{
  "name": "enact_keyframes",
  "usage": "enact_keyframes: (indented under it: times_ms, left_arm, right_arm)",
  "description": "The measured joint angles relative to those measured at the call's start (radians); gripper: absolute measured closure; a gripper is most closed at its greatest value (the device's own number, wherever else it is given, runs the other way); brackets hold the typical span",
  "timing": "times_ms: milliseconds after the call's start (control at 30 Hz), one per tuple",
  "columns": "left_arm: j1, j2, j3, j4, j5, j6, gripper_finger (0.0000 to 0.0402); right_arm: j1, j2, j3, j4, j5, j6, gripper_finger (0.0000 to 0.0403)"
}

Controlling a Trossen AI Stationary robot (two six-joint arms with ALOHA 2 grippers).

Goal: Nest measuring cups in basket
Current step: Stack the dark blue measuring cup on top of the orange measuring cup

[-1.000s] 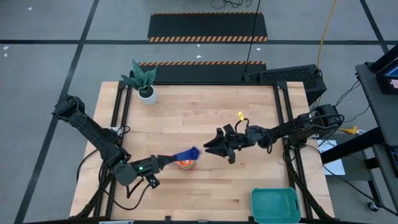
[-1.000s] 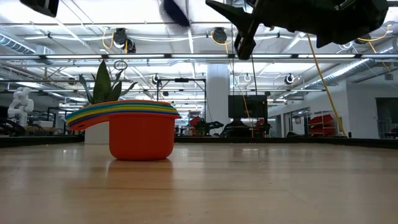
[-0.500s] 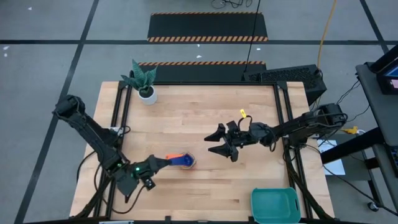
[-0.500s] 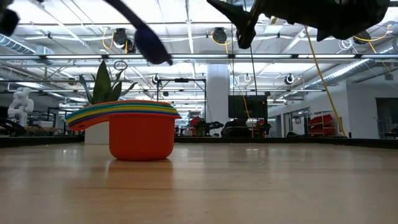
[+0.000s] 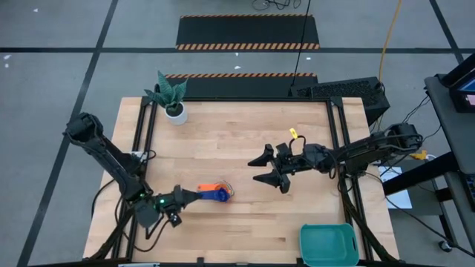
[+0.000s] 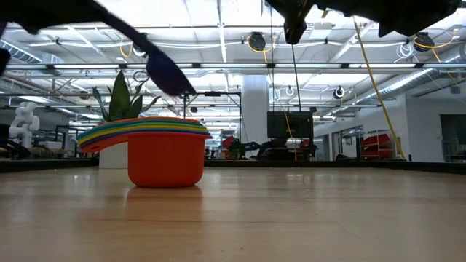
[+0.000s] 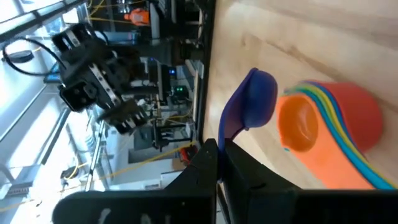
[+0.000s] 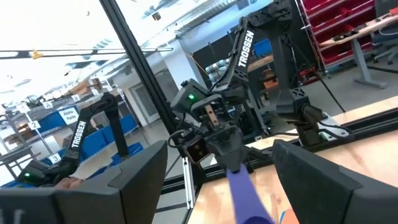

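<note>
My left gripper (image 5: 194, 195) is clamped on the navy cup's (image 7: 256, 99) handle, holding it just above the nested stack of cups (image 5: 220, 193) near the table's (image 5: 237, 141) middle; my right gripper (image 5: 263, 169) hangs spread wide mid-table; the basket (image 5: 328, 244) sits at the front-right corner

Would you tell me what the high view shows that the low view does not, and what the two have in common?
Only the high view shows the teal basket at the table's near right corner, away from the cups, and the open right end effector near mid-table. Only the low view shows the stack's rainbow of rims. Both show the navy cup held by the shut left end effector just above the stack, and the plant.
</note>
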State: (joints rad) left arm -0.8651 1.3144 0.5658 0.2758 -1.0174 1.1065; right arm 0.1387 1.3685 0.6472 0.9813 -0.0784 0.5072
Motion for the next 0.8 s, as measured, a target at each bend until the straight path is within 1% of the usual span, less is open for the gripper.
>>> enact_keyframes:
  times_ms: [167,200,300,367,467,567,667,800]
  left_arm:
    - [0.027,-0.007,-0.081,0.109,0.008,0.013,0.0396]
    - [0.036,-0.011,-0.092,0.137,0.02,0.018,0.0396]
    - [0.059,-0.022,-0.124,0.221,0.106,0.05,0.039]
    - [0.07,-0.022,-0.136,0.282,0.138,0.077,0.0388]
    - [0.082,-0.023,-0.143,0.27,0.15,0.089,0.0392]
    - [0.097,-0.023,-0.143,0.247,0.169,0.068,0.0393]
    - [0.109,-0.023,-0.143,0.24,0.179,0.036,0.0381]
    - [0.121,-0.023,-0.143,0.237,0.175,0.032,0.0362]
  right_arm:
    - [0.0,0.001,0.0,-0.008,0.0,-0.004,0.0121]
    - [0.0,0.0,0.0,-0.008,0.0,-0.004,0.0121]
    - [0.0,0.001,0.0,-0.008,0.0,-0.004,0.0121]
    - [0.0,0.0,0.0,-0.012,0.0,-0.004,0.0121]
    - [0.0,0.001,0.0,-0.025,0.0,-0.004,0.0122]
    - [0.0,0.001,0.0,-0.025,0.0,-0.004,0.0122]
    - [0.0,0.001,0.0,-0.025,-0.001,-0.004,0.0122]
    - [0.001,0.001,0.0,-0.03,-0.001,0.0,0.0122]
